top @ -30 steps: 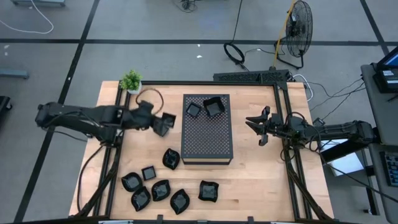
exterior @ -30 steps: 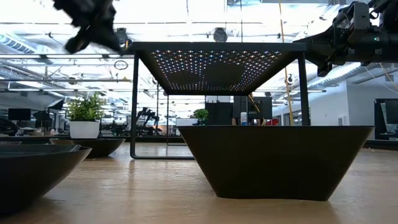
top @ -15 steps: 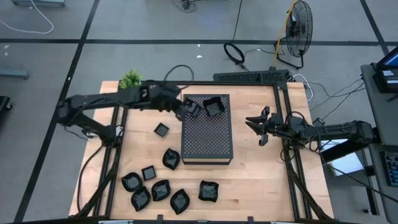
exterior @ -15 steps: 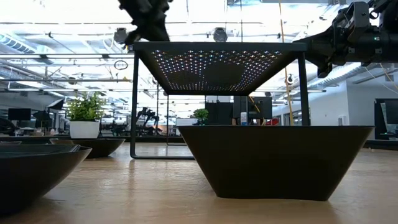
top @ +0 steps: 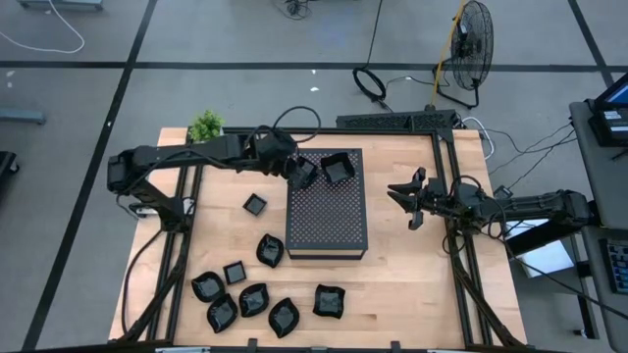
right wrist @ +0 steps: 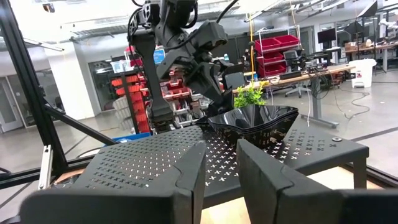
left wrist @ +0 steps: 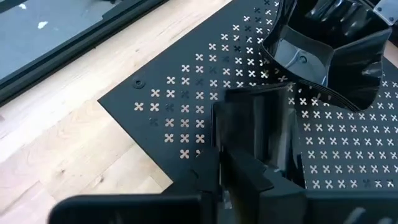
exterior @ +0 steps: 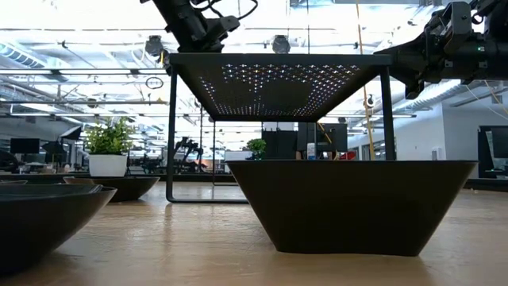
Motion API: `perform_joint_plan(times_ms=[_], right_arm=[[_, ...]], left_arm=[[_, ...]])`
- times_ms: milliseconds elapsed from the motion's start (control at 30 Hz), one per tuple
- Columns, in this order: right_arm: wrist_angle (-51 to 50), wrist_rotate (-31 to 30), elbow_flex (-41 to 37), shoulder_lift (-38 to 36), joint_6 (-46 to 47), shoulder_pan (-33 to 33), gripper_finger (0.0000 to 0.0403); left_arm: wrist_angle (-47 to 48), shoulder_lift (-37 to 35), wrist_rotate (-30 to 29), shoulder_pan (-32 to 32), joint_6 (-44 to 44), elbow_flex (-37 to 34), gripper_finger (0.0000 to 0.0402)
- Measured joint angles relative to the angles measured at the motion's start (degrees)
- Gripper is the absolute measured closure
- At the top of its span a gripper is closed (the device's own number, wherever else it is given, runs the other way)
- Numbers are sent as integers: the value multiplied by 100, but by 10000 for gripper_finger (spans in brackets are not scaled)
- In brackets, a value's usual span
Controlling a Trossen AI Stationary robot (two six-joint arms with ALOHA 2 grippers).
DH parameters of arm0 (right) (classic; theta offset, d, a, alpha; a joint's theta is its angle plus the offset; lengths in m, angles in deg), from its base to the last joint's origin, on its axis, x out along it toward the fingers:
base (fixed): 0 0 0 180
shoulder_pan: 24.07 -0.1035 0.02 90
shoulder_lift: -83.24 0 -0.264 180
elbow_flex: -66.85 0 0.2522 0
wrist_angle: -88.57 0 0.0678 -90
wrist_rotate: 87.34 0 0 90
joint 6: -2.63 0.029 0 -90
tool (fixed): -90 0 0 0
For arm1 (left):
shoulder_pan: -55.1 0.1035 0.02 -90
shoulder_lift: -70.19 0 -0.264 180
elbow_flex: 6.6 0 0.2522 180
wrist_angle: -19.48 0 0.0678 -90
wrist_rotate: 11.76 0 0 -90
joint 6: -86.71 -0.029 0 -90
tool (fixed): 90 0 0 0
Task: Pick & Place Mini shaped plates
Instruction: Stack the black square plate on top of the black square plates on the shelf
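The dark perforated box [top: 329,221] stands mid-table. On its far end sits a wavy-rimmed mini plate [top: 337,169] [left wrist: 323,56]. Beside that plate, at the box's far left corner, is a small square mini plate [left wrist: 255,118], with my left gripper [top: 297,175] [left wrist: 239,165] at it, just starting to open. Another small square plate [top: 255,204] lies flat on the table left of the box. Several more plates [top: 253,298] lie near the front edge. My right gripper [top: 412,196] [right wrist: 221,162] hangs open at the table's right, holding nothing. My left gripper is at the small square plate's rim nearest the arm [left wrist: 249,152], not yet holding it, its fingers close together. They slant down at it from the table's left. The plate is upright on the box's perforated top.
A potted plant [top: 206,126] stands at the far left corner. Black frame rails run along the table's left and right sides. In the low view a large dark plate [exterior: 349,202] fills the foreground in front of the box [exterior: 274,59].
My left gripper has swung from above the table left of the box toward the table's right, to the box's far left corner, rolling as it went. Where it was, a small square plate now lies flat on the table. My right arm has kept still.
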Motion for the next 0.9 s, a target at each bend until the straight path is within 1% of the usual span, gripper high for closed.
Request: perform_joint_plan(times_ms=[100,333,500,633,733,833,900], right_arm=[[0,-1,0,1,-2,0,326],[0,1,0,1,-2,-1,326],[0,0,0,1,-2,0,326],[0,0,1,-1,-2,-1,326],[0,-1,0,0,-2,-2,326],[0,-1,2,1,-2,-1,326],[0,-1,0,1,-2,-1,326]], left_arm=[[4,2,19,0,-38,0,359],[14,-43,454,-2,-480,0,335],[34,-191,449,-2,-674,2,320],[24,-266,447,-9,-971,2,320],[32,-257,285,-5,-810,2,319],[29,-222,-21,38,-357,2,319],[39,-161,-71,74,-130,2,318]])
